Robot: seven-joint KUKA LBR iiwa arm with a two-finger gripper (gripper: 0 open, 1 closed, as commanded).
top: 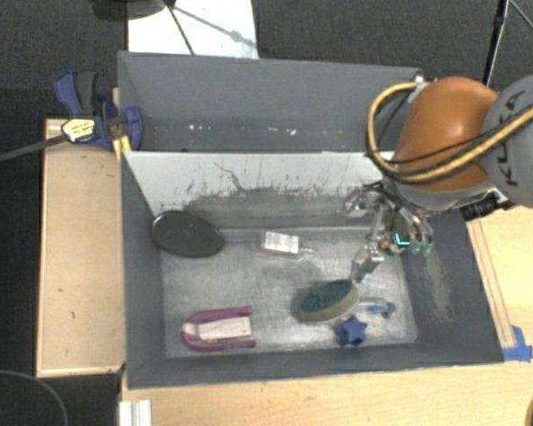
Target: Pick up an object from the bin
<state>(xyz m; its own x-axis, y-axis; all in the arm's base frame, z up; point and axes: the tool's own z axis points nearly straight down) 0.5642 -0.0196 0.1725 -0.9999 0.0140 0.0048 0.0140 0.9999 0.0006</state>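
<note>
My gripper (363, 267) hangs low in the right half of the bin, its tip just above and to the right of a green oval sponge (325, 301) with a tan rim. A blue star-shaped toy (351, 330) lies in front of the sponge, near the front wall. A small clear and blue piece (378, 309) rests to the right of the sponge. A small clear packet (282, 243) lies to the left of the gripper, toward the back.
A dark grey oval disc (187, 235) sits at the back left. A purple U-shaped thing with a white label (218, 328) lies at the front left. The arm with its orange cover and cables overhangs the bin's right rim.
</note>
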